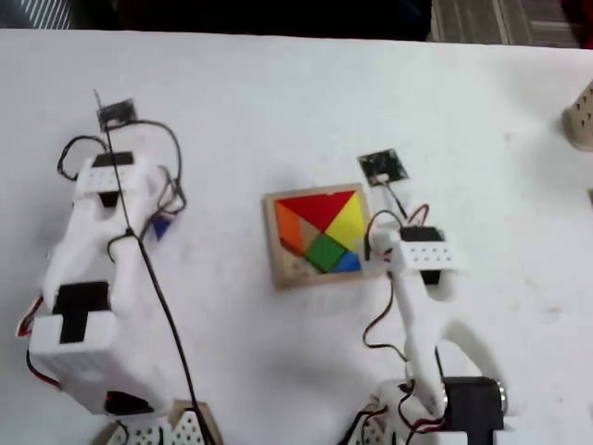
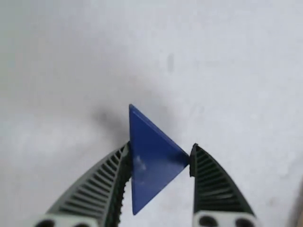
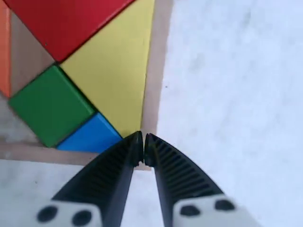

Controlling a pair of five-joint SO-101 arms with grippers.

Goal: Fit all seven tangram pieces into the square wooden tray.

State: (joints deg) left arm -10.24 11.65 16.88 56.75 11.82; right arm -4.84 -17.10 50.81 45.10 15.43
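— How many tangram pieces do you count?
— Six sure ones. Four are triangles: a red triangle point(image 1: 320, 209), a yellow triangle point(image 1: 348, 222) and a light blue triangle point(image 1: 348, 262) lie with an orange parallelogram in the one square wooden tray point(image 1: 271, 243). A dark blue triangle point(image 2: 151, 156) is outside it, clamped in the left gripper point(image 2: 159, 149).
— Squares?
— One green square point(image 1: 324, 250), in the tray. A tan patch point(image 3: 28, 56) beside it could be a seventh piece or bare floor; I cannot tell.
— And the rest?
— Two white arms, the left arm point(image 1: 93, 232) and the right arm point(image 1: 422, 297). Two grippers, the right gripper point(image 3: 143, 139) at a tray corner. Two small circuit boards point(image 1: 116, 113), one on each arm. One white table, plus one tan block with holes point(image 1: 582, 116) at its right edge
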